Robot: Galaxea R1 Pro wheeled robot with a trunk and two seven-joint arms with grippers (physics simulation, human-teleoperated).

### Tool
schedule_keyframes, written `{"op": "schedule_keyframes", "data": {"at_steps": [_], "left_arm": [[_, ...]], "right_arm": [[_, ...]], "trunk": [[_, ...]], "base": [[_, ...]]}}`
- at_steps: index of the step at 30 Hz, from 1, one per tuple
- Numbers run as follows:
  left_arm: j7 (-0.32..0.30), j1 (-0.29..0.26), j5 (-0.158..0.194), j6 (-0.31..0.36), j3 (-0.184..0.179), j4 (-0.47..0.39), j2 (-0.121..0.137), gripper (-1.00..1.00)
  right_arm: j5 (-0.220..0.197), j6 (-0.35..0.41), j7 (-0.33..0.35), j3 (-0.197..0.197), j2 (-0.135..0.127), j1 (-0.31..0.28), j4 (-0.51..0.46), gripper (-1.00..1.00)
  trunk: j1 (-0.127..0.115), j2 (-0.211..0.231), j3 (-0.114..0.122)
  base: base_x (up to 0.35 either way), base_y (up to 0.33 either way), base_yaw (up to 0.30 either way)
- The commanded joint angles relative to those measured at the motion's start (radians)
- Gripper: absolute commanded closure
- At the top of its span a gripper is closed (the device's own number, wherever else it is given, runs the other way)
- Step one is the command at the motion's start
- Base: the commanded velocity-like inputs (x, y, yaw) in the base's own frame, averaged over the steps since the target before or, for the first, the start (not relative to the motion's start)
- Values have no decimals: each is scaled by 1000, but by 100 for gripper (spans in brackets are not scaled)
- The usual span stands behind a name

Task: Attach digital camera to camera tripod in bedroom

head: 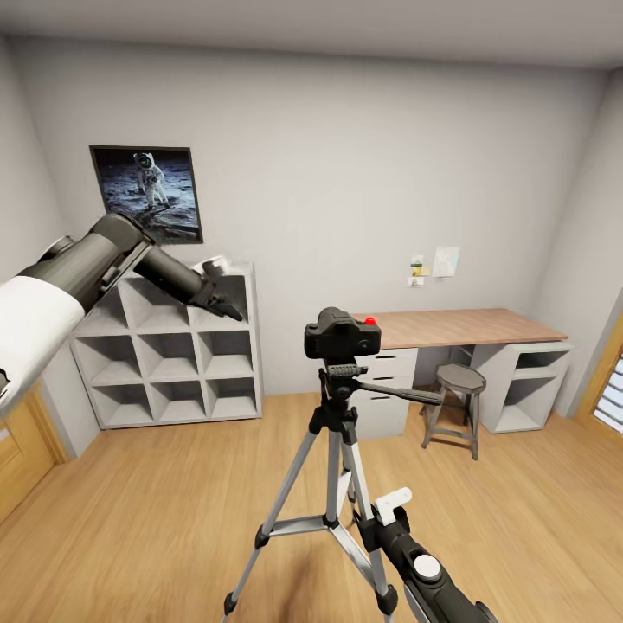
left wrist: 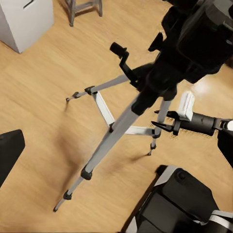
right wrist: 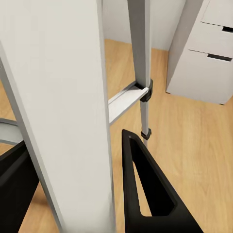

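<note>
Starting at the left of the head view, we are looking at our left arm reaching out and up in front of the white cube shelves (head: 169, 346), with a framed astronaut picture (head: 147, 190) hanging on the grey wall above them. The left gripper (head: 223, 298) is sitting at the end of that arm, empty and well apart from everything, but we cannot tell whether its fingers are spread or closed.

In the middle of the bedroom, the camera tripod (head: 333, 484) is standing on the light wood floor (head: 156, 502) with its three silver legs splayed. The digital camera (head: 340, 336) is sitting on top of the tripod's black head, red button up, with the pan handle sticking out beneath it.

Just to the right and lower, our right gripper (head: 391, 504) is hovering beside the tripod's legs; in the right wrist view its black fingers (right wrist: 145, 189) are standing apart with a silver leg between them, released and clasping nothing.

Farther right, a round stool (head: 456, 407) is standing in front of the wooden desk (head: 459, 327) against the wall.
</note>
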Motion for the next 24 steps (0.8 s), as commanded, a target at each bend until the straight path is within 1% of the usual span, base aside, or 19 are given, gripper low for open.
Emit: {"op": "schedule_keyframes", "data": {"at_steps": [1,3,5,8,9,11,12,14,15,16,20,21,23,24], "left_arm": [[-10,1,-5,11,-2,-1,13,-100],[-10,11,1,11,-3,3,39,-100],[-10,32,4,11,-4,18,52,-100],[-10,58,6,11,-4,43,57,-100],[-10,73,6,11,-4,60,58,-100],[-10,86,7,11,-4,79,59,-100],[-10,100,7,11,-4,103,59,-100],[27,117,8,11,-4,136,58,-100],[54,125,8,11,-4,156,57,-100],[119,141,8,11,-3,201,49,-100],[281,162,10,11,-2,310,23,-100],[369,172,18,11,0,376,11,-100],[456,186,40,-38,6,445,-3,-100],[542,209,83,-101,16,494,-16,-100]], "right_arm": [[-4,-1,12,9,-1,0,51,100],[-4,-1,12,10,-1,0,51,100],[-4,-1,12,10,-1,0,51,100],[-4,-1,12,10,-1,0,51,100],[-4,-1,12,10,-1,0,51,100],[-4,-1,12,10,-1,0,51,100],[-4,-1,12,10,-1,0,51,100],[-4,-1,12,10,-1,0,51,100],[-4,-1,12,10,-1,0,51,100],[-4,-1,12,10,-1,0,51,100],[-4,-1,12,10,-1,0,51,100],[-4,-1,12,10,-1,0,51,100],[-4,-1,12,10,-1,0,51,100],[-4,-1,12,10,-1,0,51,100]], "trunk": [[2,0,-1],[2,0,-1],[2,0,-1],[2,0,-1],[2,0,-1],[2,0,-1],[2,0,-1],[2,0,-1],[2,0,-1],[2,0,-1],[2,0,-1],[2,0,-1],[2,0,-1],[2,0,-1]], "base": [[0,0,0],[0,0,0],[0,0,0],[0,0,0],[0,0,0],[0,0,0],[0,0,0],[0,0,0],[0,0,0],[0,0,0],[0,0,0],[0,0,0],[0,0,0],[0,0,0]]}}
